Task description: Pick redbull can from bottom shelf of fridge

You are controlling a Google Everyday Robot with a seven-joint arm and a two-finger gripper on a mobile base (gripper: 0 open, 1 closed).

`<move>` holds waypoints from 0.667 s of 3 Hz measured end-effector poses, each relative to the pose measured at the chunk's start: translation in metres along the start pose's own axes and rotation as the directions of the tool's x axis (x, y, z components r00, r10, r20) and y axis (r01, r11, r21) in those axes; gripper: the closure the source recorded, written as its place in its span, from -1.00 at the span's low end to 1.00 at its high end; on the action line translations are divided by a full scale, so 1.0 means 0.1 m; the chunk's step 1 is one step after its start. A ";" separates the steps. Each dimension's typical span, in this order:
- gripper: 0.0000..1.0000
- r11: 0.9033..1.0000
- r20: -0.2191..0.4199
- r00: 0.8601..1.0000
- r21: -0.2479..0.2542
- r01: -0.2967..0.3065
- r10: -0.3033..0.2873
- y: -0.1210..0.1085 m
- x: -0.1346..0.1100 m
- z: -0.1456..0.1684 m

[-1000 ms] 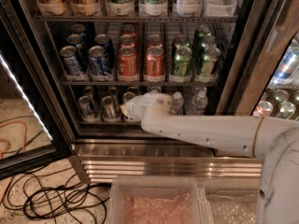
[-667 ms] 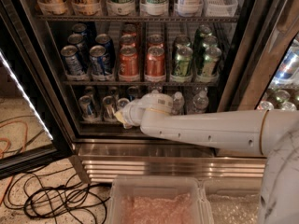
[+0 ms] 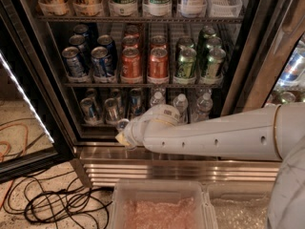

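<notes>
Redbull can point(image 3: 112, 111), slim and silver-blue, is held in the gripper, drawn off the bottom shelf point(image 3: 95, 125) of the fridge point(image 3: 242, 66), in front of the left half of that rack and out a little from the thin front edge. At far left the open door point(image 3: 28, 104) swings outward, its lit strip running diagonally, and black cables point(image 3: 52, 204) loop over the floor below it. The rack above holds blue, orange and green soda cans point(image 3: 143, 63), and its front edge leaves only a low gap over the slim cans. The gripper point(image 3: 123, 136) sits at the shelf's front lip, over the ribbed steel base point(image 3: 190, 168); it is closed on the redbull can. Small water bottles point(image 3: 180, 103) fill the right half of the shelf, partly hidden behind the wrist. The white arm point(image 3: 214, 137) runs level from the right edge across the fridge's lower opening. Below it, a clear plastic bin point(image 3: 157, 186) lies in front of the base.
</notes>
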State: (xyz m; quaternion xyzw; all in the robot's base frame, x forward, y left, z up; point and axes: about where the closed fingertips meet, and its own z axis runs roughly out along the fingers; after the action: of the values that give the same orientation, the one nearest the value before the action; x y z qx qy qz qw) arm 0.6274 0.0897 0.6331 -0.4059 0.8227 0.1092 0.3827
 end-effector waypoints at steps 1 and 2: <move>1.00 1.000 -0.019 1.000 -0.020 -0.005 0.005 0.07 0.09 0.00; 1.00 0.999 -0.045 0.998 -0.022 -0.033 0.032 0.09 0.25 -0.09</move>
State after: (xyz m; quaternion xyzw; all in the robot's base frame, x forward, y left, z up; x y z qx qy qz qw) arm 0.6061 0.0768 0.6204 -0.3990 0.8363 0.1158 0.3577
